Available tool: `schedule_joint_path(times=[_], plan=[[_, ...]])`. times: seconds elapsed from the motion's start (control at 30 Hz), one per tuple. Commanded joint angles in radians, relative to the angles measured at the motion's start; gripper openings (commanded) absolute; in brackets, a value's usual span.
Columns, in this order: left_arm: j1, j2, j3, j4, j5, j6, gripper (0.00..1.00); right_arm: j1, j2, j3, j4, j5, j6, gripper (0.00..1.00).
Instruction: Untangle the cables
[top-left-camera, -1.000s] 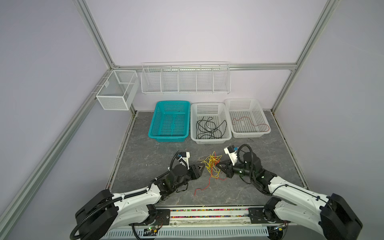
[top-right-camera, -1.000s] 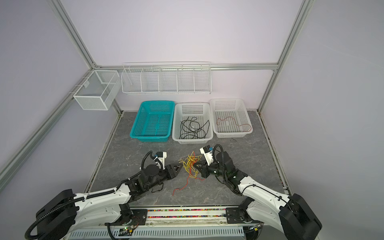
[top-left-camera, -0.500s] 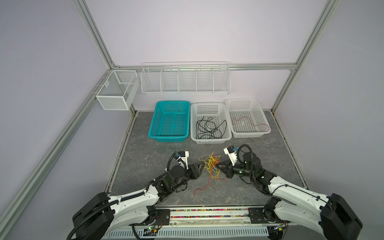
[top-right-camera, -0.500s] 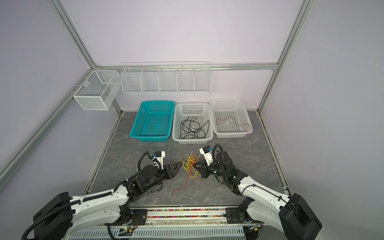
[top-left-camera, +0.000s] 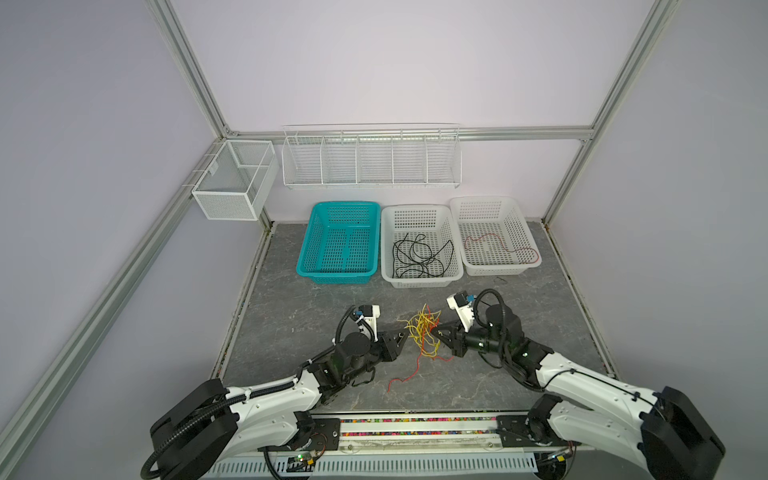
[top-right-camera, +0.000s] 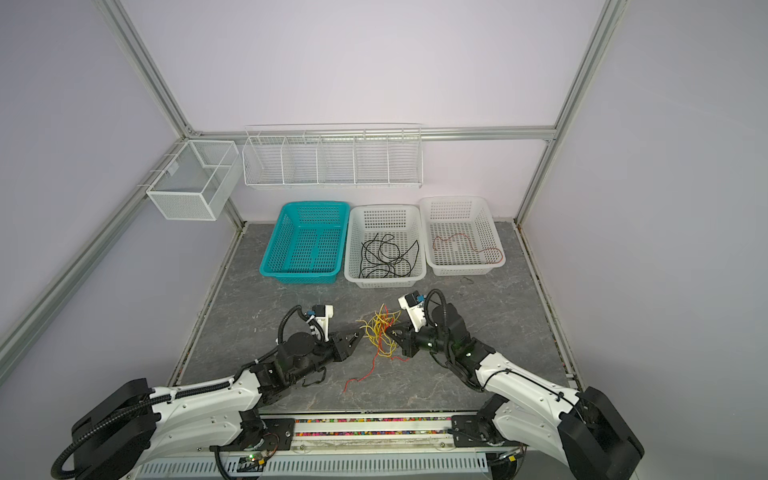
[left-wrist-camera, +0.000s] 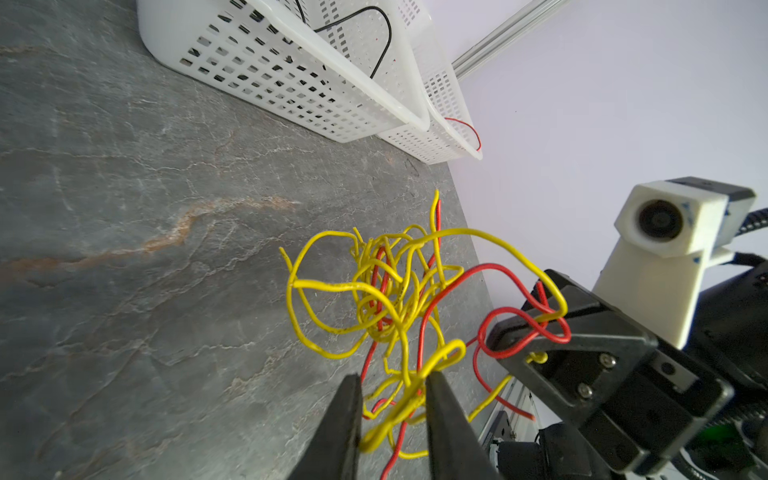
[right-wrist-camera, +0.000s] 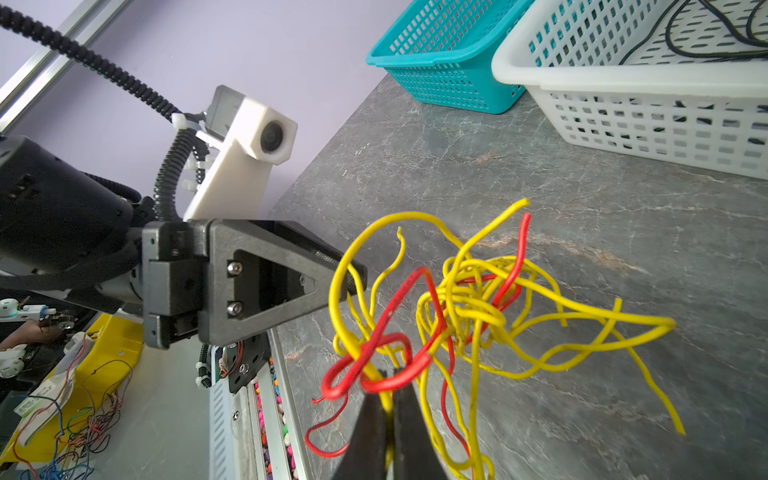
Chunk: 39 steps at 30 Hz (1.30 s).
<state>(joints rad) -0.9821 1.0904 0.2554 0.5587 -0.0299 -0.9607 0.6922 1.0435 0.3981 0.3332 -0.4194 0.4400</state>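
Observation:
The cables (top-left-camera: 424, 336) are a tangle of yellow and red wires held above the grey table between both grippers, seen in both top views (top-right-camera: 380, 336). My right gripper (right-wrist-camera: 388, 388) is shut on a yellow strand at the tangle's edge, with red loops lying over its fingertips (right-wrist-camera: 374, 411). My left gripper (left-wrist-camera: 392, 380) stands on the opposite side. Its jaws are a little apart, and doubled yellow strands (left-wrist-camera: 399, 407) run through the gap. One red cable end (top-left-camera: 405, 376) trails down onto the table.
Three baskets stand at the back: a teal basket (top-left-camera: 332, 275), a white basket (top-left-camera: 419, 283) holding black cables (top-left-camera: 419, 257), and another white basket (top-left-camera: 498, 271) holding a red cable (top-left-camera: 494, 245). Wire racks (top-left-camera: 370, 158) hang on the back wall.
The left gripper's jaws have narrowed around the yellow strands at the tangle's left edge. The right gripper has stayed shut and in place.

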Motion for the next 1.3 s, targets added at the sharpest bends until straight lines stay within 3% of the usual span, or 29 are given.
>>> schedule_joint_path(times=[0.0,0.2,0.37,0.53,0.77,0.97,1.1,1.27], plan=[[0.000,0.012,-0.013,0.073,0.018,-0.004,0.23,0.009,-0.011,0.002,0.032,-0.005,-0.020,0.06],[0.000,-0.030,-0.017,0.050,-0.001,0.000,0.01,0.010,-0.013,0.007,0.015,0.015,-0.022,0.06],[0.000,-0.233,-0.012,-0.119,-0.101,0.012,0.00,0.009,0.009,0.028,-0.057,0.105,-0.027,0.06],[0.002,-0.542,0.019,-0.353,-0.230,0.031,0.00,0.009,0.068,0.068,-0.144,0.204,-0.024,0.06],[0.002,-0.834,0.063,-0.606,-0.336,0.068,0.00,0.005,0.134,0.104,-0.199,0.248,-0.017,0.06],[0.002,-0.830,0.219,-0.845,-0.375,0.140,0.00,-0.021,0.256,0.173,-0.321,0.325,0.001,0.06],[0.001,-0.726,0.347,-1.018,-0.382,0.191,0.00,-0.046,0.298,0.186,-0.333,0.308,0.019,0.06],[0.002,-0.567,0.432,-1.160,-0.354,0.192,0.00,-0.049,0.242,0.151,-0.254,0.231,0.013,0.07]])
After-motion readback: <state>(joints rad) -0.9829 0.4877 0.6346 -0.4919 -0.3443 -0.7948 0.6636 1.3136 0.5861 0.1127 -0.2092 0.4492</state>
